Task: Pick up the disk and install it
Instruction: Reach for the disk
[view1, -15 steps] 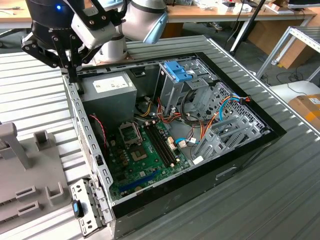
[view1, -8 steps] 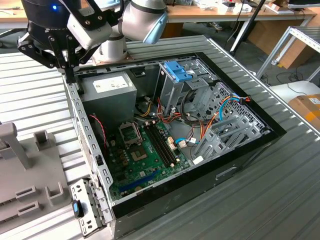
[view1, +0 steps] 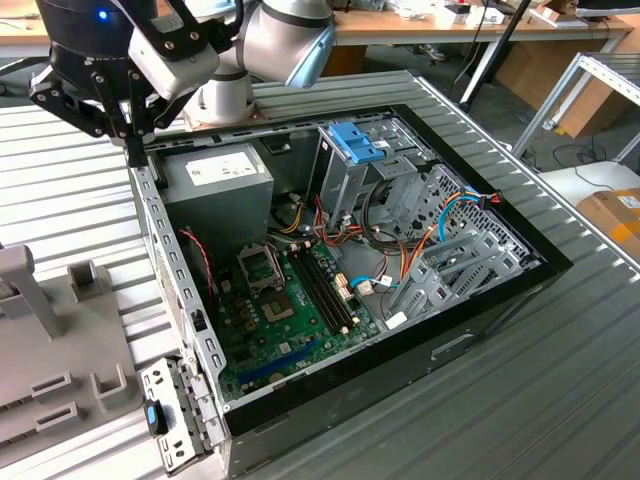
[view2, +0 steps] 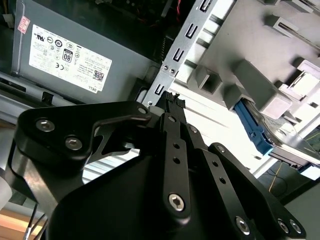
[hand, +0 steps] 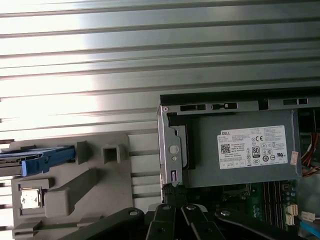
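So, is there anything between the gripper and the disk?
Yes. The gripper is at the case wall. The disk lies in the grey holder beside the case, and the holder's raised blocks stand between the two. Nothing else visible does.

The arm (view1: 285, 35) reaches in toward the exterior view's left, wrist bent so the black pincer (view1: 130, 145) points straight down. Its fingers (view2: 172, 107) are pressed tight together with nothing between them.

Open PC case (view1: 470, 322) w/ PSU (view1: 215, 185), mobo (view1: 290, 330); grey fixture (view1: 60, 370) at exterior view's left.
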